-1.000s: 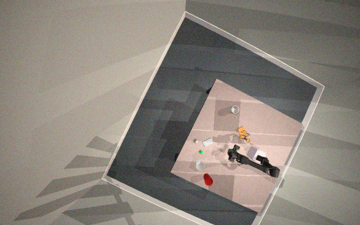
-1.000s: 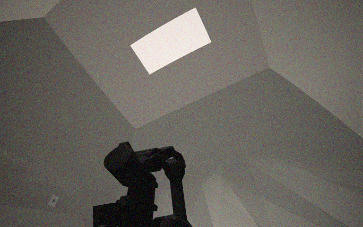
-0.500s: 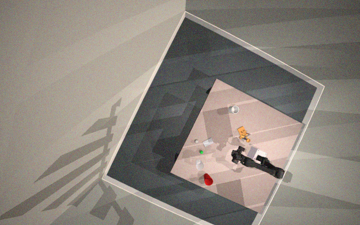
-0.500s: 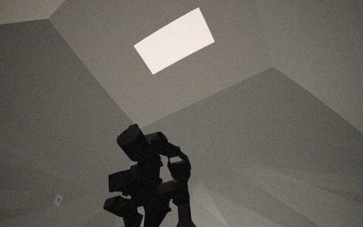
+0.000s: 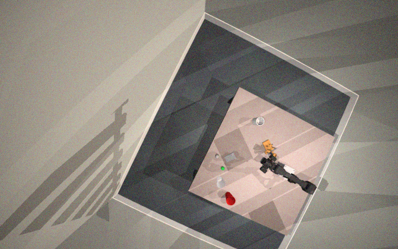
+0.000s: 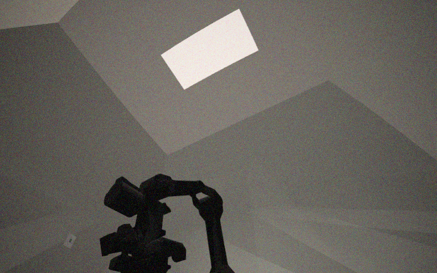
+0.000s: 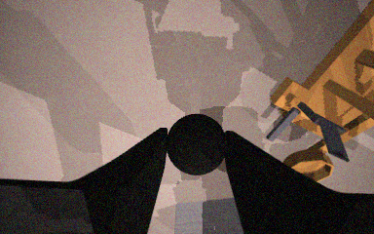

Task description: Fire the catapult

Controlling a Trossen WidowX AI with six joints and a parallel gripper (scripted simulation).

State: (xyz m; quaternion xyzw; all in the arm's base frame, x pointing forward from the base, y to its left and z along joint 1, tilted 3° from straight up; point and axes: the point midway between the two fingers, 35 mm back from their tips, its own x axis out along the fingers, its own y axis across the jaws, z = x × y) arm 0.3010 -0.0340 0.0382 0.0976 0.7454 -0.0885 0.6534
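The pincer (image 7: 196,146) is clamped on the dark ball (image 7: 196,144), one black finger pressing each flank, and the ball hangs above the pale table (image 5: 296,138) rather than resting on it. Just ahead of the pincer and off to its right sits the orange catapult (image 7: 336,93), tilted across the wrist view, with a grey crossbar and a rounded orange cup (image 7: 309,163) at the end nearest the fingers. From above, the arm (image 5: 288,173) reaches in from the table's edge, and the catapult (image 5: 268,146) lies right beside its tip. The white mug (image 5: 259,121) stands well beyond the catapult, farther from the pincer.

The ball is not yet over the cup, so loading looks like the step in hand. I'd say the main risk is releasing too soon or off-centre: a round ball dropped on the rim would likely roll away across the table. Another risk is the fingers or wrist brushing the catapult frame on the way in, which could nudge it out of line or trip the arm before it is loaded. Other small things lie on the pincer's far side: a green ball (image 5: 222,168), a red cup (image 5: 230,198) on its side, and a pale bottle (image 5: 220,182). A stray ball could end up among them.
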